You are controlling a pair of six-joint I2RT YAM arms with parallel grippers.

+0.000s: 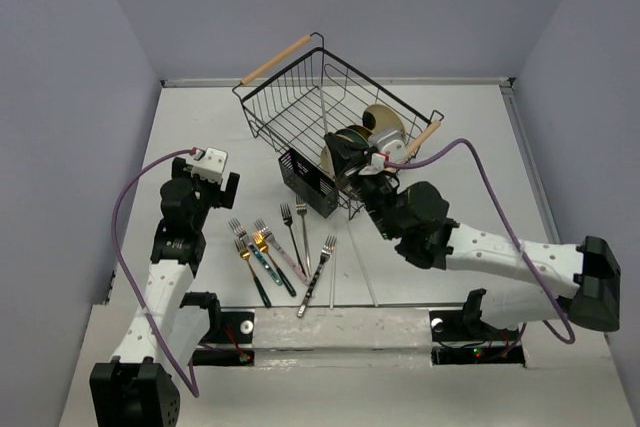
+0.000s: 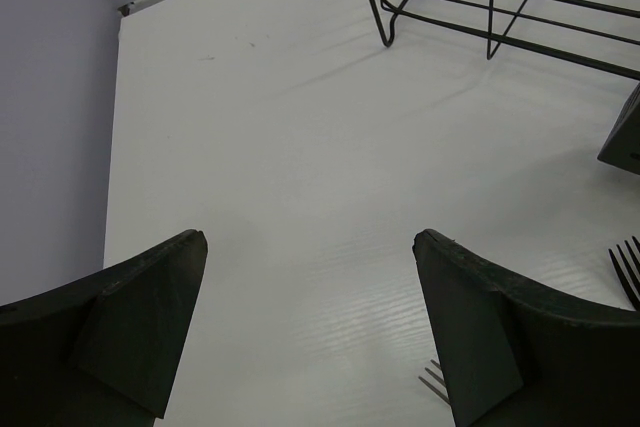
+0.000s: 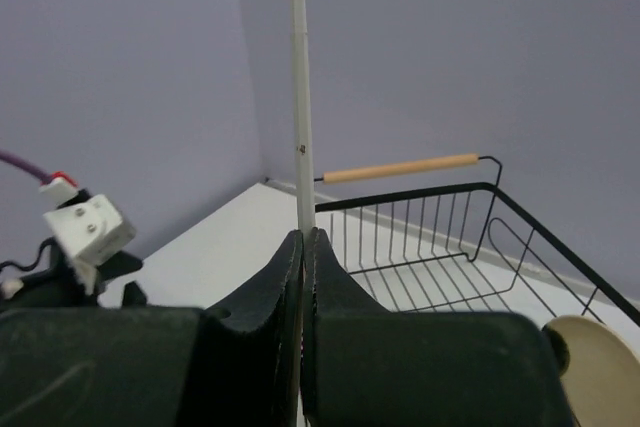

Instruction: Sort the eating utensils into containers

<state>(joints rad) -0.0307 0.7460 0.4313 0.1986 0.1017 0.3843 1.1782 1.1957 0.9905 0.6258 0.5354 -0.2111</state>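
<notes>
Pinching slim pale stick: right gripper | left gripper spread

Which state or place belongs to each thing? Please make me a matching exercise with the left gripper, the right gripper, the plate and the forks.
Things:
1. left gripper
2. right gripper
3. plate
4. forks

States or places:
a. in the wire basket
b. open
c. lying on the table
d. shut on a slim pale stick

Pairs: 1-b; 2-d; 3-a; 4-c
</notes>
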